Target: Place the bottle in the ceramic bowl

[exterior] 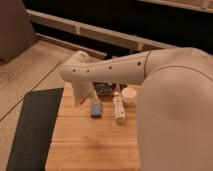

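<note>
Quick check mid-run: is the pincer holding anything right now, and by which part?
Nothing is held. The bottle lies on the table, untouched, and the pincer hangs open left of the blue block.

**Pale wood, smooth shells, one dark glaze**

The hand (83, 98) hangs over the far left part of the counter. Its casing is the same smooth, cream, softly shiny plastic as the arm (115, 67). The counter (90, 145) beneath it is light planked wood, matt, with the grain showing. Just right of the hand lies a dull blue-grey block (95, 109), and further right the bottle (118, 107), smooth and cream-white. Beyond the hand the ceramic bowl (105, 89) looks dark and glazed, with a smooth white cup (129, 95) beside it. Left of the hand, a dark matt mat (30, 130) covers speckled floor (25, 70).
</note>
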Controlling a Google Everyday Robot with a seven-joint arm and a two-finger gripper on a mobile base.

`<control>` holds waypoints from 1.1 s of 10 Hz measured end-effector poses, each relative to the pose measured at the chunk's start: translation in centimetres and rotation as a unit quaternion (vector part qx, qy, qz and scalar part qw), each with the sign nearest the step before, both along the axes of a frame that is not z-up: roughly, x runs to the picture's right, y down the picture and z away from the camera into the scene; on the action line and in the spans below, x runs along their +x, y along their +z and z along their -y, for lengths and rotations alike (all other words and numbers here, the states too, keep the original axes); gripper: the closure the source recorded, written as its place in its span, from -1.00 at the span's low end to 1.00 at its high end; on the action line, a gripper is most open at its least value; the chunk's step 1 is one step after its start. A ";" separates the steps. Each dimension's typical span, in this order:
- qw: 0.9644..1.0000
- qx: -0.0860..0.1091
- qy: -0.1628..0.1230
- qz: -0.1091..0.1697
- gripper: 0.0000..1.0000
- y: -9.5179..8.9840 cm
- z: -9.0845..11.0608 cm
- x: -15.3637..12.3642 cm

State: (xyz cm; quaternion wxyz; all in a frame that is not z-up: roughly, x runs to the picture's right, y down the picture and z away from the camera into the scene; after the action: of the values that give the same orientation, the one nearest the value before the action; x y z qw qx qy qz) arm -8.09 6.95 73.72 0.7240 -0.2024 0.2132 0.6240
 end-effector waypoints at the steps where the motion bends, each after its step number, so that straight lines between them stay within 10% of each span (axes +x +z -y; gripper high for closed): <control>1: 1.000 0.007 -0.002 -0.001 -0.30 0.3 0.0 1.2; 11: 0.997 0.020 0.067 -0.028 -0.30 0.1 -0.7 11.7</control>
State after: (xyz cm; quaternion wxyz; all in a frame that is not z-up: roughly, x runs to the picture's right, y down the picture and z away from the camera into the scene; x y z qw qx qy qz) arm 3.61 7.67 73.84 0.6782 -0.1840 0.2069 0.6807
